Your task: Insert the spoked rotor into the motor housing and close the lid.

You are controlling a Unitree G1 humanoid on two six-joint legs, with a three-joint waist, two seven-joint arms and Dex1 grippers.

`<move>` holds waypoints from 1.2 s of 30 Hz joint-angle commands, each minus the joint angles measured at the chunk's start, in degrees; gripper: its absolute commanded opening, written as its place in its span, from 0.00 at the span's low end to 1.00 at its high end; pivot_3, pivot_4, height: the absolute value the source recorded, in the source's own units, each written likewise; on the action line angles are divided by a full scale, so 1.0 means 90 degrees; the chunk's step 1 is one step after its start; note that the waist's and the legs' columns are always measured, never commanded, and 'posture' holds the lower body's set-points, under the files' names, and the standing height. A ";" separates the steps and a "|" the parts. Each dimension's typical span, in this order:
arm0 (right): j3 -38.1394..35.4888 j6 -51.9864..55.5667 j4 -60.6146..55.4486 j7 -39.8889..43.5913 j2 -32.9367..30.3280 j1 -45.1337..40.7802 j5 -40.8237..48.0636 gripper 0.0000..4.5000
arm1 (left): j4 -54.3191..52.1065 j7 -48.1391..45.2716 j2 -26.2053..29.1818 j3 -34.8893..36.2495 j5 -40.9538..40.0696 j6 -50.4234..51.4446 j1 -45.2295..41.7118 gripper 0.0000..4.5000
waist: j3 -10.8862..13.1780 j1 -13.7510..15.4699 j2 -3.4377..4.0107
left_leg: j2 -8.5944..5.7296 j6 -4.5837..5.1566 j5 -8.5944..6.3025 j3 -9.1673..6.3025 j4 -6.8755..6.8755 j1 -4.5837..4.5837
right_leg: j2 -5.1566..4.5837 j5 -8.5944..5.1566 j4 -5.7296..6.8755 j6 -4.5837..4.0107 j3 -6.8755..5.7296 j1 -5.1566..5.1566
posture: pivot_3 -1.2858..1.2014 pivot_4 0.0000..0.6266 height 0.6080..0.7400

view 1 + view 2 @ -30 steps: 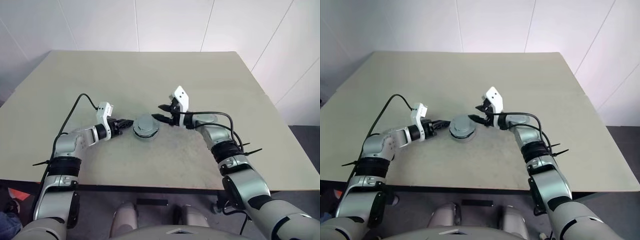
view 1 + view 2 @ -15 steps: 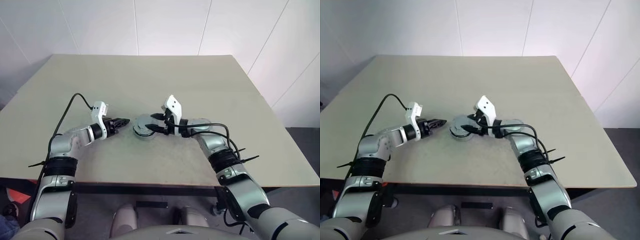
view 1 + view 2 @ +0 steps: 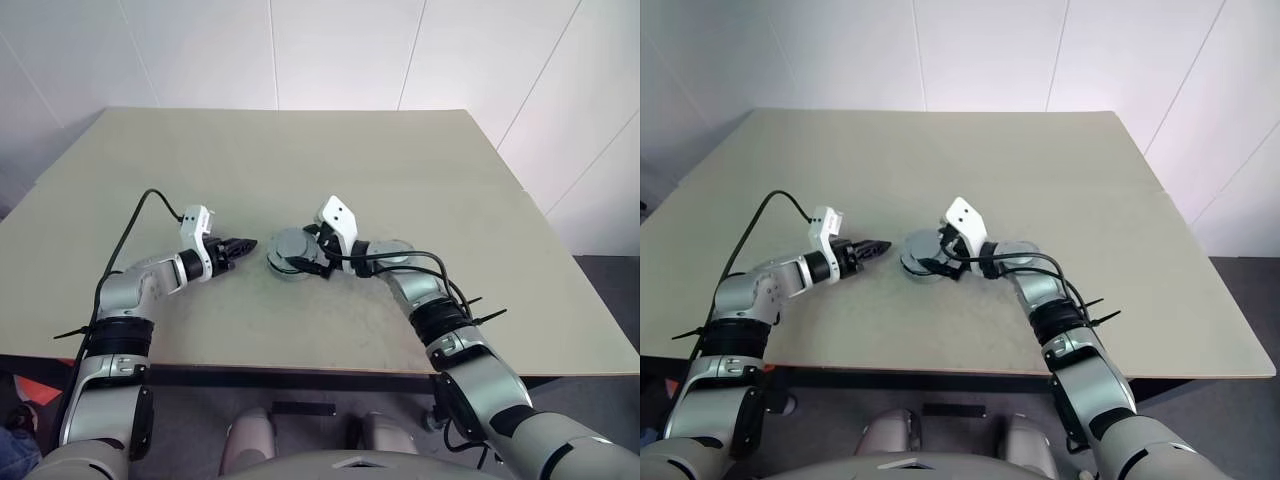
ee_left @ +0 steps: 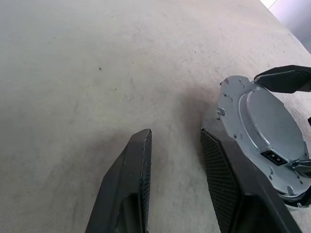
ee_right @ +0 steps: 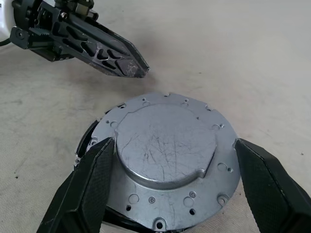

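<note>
A white-panelled wall (image 3: pixel 300 50) with thin vertical seams stands behind everything, and a strip of dark floor (image 3: pixel 605 290) shows past the table's right edge. The table (image 3: pixel 300 150) is the largest thing in view: a wide slab with a pale greenish-beige top, matte and finely textured, bare over most of its far half. Up close the surface shows faint scuffs, small dark specks and a slightly darker, worn-looking patch around the work area near the front edge.

In the middle of that patch sits the motor housing (image 5: pixel 97 218), of which little more than a dark edge shows beneath the lid. The lid (image 5: pixel 165 155) lies flat on top of it: a grey metal disc with a raised, scratched centre plate, small holes around its flange and a small dark slot near one side.

The right gripper (image 5: pixel 170 187) reaches in from the right, angled down toward the table, its jaws spread wide with one black finger on each side of the lid's rim. The fingers sit just beside the rim; whether they press on it I cannot tell.

The left gripper (image 4: pixel 177 160) hangs just to the left of the housing, apart from it, pointing toward it. Its two ribbed fingers stand partly apart with bare table between them and hold nothing.

A black cable (image 3: pixel 140 220) loops up from the left wrist.
</note>
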 commanded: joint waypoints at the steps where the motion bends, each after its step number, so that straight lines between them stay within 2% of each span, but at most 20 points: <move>1: 0.0080 -0.0128 -0.0315 -0.0012 0.0046 -0.0070 -0.0069 0.99 | -0.0235 0.0038 0.0049 0.0127 -0.0067 -0.0056 -0.0032 0.39 | 0.0000 -0.0001 0.0000 | 0.0000 0.0000 0.0000 0.0000 0.0000 0.0000 | 0.0000 0.0000 0.0000 0.0000 0.0000 0.0000 | 0.52 0.00 1.00; 12: 0.0092 -0.0068 -0.0118 -0.0154 0.0120 -0.0086 -0.0185 0.99 | -0.0187 0.0087 0.0080 0.0153 -0.0068 -0.0052 -0.0040 0.39 | 0.0000 -0.0004 0.0000 | 0.0000 0.0000 0.0000 0.0000 0.0000 0.0001 | 0.0000 0.0000 0.0000 0.0000 0.0000 0.0001 | 0.52 0.00 1.00; 21: -0.0068 0.0249 -0.0432 0.0121 0.0033 -0.0015 0.0089 0.99 | -0.0117 0.0088 0.0059 0.0137 -0.0049 -0.0085 -0.0070 0.39 | 0.0000 -0.0002 0.0000 | 0.0000 0.0000 0.0000 0.0000 0.0001 0.0000 | 0.0000 0.0000 0.0000 0.0000 0.0000 0.0001 | 0.52 0.00 1.00; 24: -0.0092 0.0341 -0.0468 0.0108 0.0019 -0.0019 0.0082 0.85 | -0.0119 0.0087 0.0060 0.0138 -0.0048 -0.0090 -0.0063 0.39 | 0.0000 -0.0002 0.0000 | 0.0000 0.0000 0.0000 0.0000 0.0001 0.0000 | 0.0000 0.0000 0.0000 0.0000 0.0000 0.0002 | 0.52 0.00 1.00; 26: -0.0095 0.0366 -0.0484 0.0087 0.0014 -0.0014 0.0065 0.71 | -0.0124 0.0084 0.0062 0.0136 -0.0046 -0.0092 -0.0053 0.39 | 0.0000 -0.0001 0.0000 | -0.0001 0.0000 0.0000 0.0000 0.0001 0.0000 | 0.0000 0.0000 0.0000 0.0000 0.0000 0.0002 | 0.52 0.00 1.00; 36: -0.0103 0.0304 -0.0508 0.0064 0.0039 0.0001 0.0098 0.69 | -0.0054 0.0067 0.0085 0.0127 -0.0017 -0.0121 -0.0052 0.39 | 0.0000 0.0000 0.0000 | -0.0001 0.0000 0.0000 0.0000 0.0001 0.0001 | 0.0000 0.0000 0.0001 0.0000 0.0000 0.0002 | 0.52 0.00 1.00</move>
